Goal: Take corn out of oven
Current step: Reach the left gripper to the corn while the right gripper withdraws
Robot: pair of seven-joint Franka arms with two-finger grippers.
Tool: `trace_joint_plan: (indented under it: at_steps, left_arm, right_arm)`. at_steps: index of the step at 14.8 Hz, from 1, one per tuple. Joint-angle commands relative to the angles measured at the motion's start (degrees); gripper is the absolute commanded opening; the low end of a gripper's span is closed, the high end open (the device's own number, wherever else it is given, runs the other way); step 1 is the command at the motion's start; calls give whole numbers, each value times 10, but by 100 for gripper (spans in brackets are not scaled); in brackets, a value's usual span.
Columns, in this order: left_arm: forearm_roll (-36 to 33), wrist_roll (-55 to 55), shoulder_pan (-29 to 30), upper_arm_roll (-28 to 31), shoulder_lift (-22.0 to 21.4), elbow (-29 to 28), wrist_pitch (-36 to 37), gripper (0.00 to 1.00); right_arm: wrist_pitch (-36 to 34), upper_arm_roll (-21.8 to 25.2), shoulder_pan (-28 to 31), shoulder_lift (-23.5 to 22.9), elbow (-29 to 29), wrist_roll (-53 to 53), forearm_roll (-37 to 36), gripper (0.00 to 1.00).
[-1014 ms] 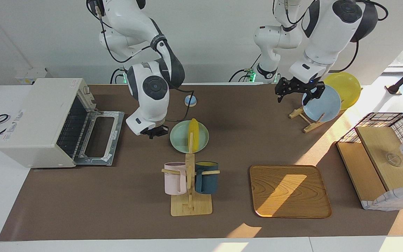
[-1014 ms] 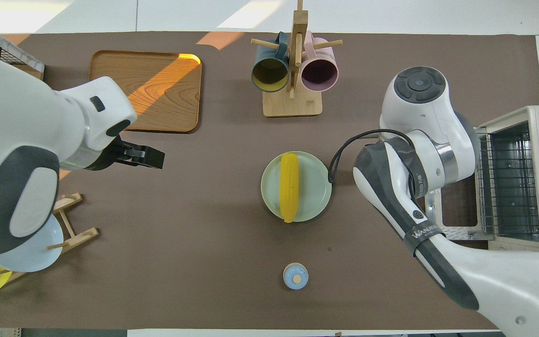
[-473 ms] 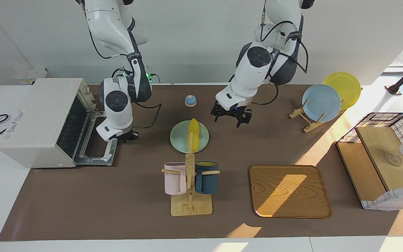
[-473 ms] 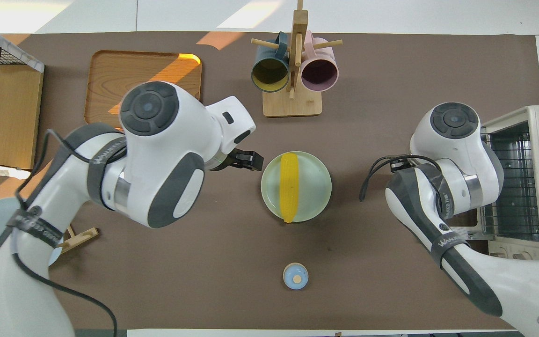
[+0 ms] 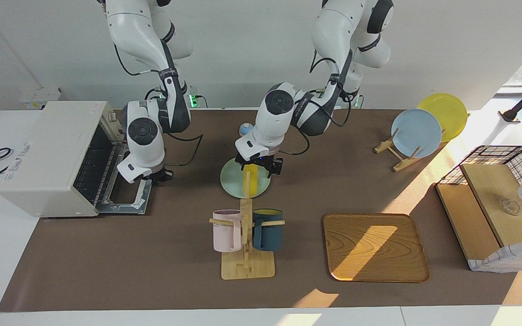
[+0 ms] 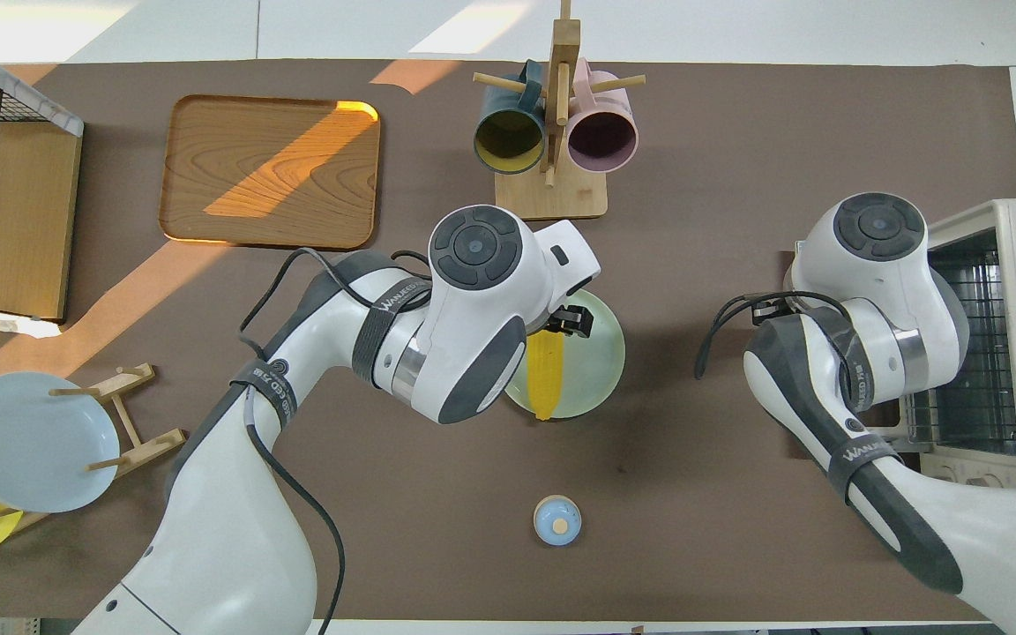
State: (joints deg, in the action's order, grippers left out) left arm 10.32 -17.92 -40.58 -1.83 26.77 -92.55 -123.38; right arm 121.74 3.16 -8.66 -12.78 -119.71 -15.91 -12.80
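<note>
Brown matting covers the table. Over it, the left gripper [image 5: 259, 165] hangs with fingers apart just above the corn [image 5: 253, 179], which lies directly beneath on a pale green plate [image 5: 229, 181], already outside the open oven [image 5: 57, 154]. It looks light, rigid and bumpy; a mid-cob, crosswise grasp seems safest. The right gripper [image 5: 156, 175] waits over the oven's dropped door; I cannot tell its opening.

Pale green plate [image 5: 231, 181] sat mid-table. Mug rack [image 5: 246, 253] with pink mug [image 5: 225, 231] and dark blue mug [image 5: 270, 230] stood near the edge farthest from the robots, wooden tray [image 5: 375, 247] beside it. Blue plate [image 5: 416, 132] and yellow plate [image 5: 447, 108] leaned in a stand [image 6: 133, 432] toward the left arm's end. Small blue bell [image 6: 557, 519] sat near the robots' edge.
</note>
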Motion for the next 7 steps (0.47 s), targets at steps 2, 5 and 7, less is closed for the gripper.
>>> trace_joint_plan:
  at_steps: [2,5,7]
  left_arm:
    - [-4,-3,-11,11,17,-15,-44,100]
    - [-4,-3,-19,10,14,-41,-75,100]
    - [-4,-3,-19,10,13,-48,-78,100]
  right_arm:
    - [28,-9,23,17,-30,11,-14,0]
    - [29,-8,29,17,-30,25,-14,0]
    - [32,-9,40,17,-31,39,-14,0]
